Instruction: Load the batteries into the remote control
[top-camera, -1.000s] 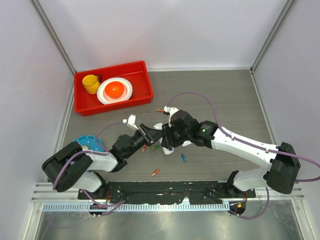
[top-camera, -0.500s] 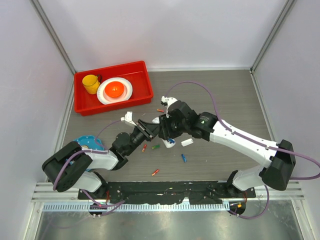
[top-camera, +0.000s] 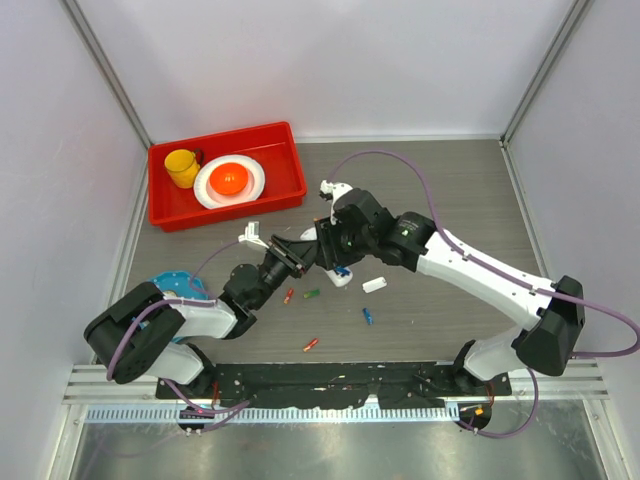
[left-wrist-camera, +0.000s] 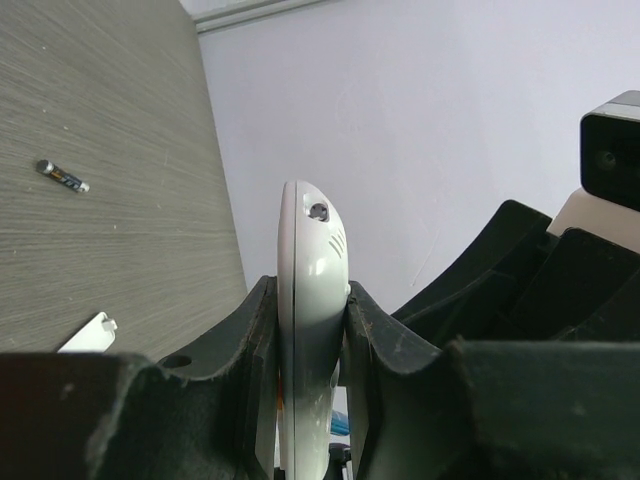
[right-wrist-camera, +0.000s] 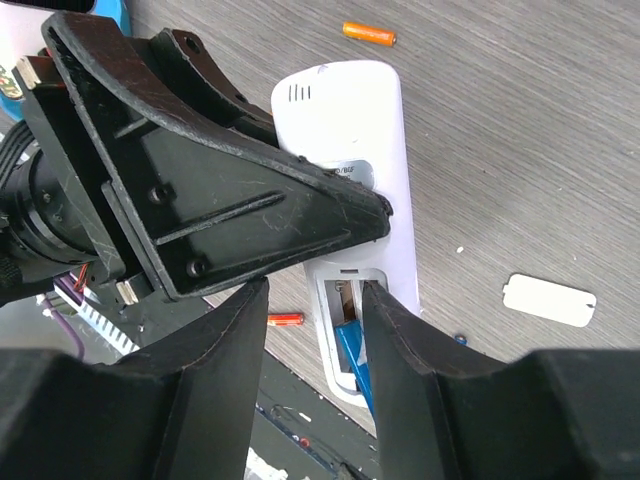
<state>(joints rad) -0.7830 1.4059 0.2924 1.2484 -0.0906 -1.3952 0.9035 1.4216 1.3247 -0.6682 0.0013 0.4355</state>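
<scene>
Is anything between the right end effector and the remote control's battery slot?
Nothing visible: the right end effector hangs over the open slot. The cover lies on the table; the left end effector clamps the remote control beside the slot.

Only 1 piece of print shows, in the right wrist view: a small grey label (right-wrist-camera: 352, 174) on the back of the remote control (right-wrist-camera: 385, 130), carrying a short line of dark characters. The left gripper (left-wrist-camera: 312, 297) covers part of it, and what remains is too small and blurred to read.
</scene>
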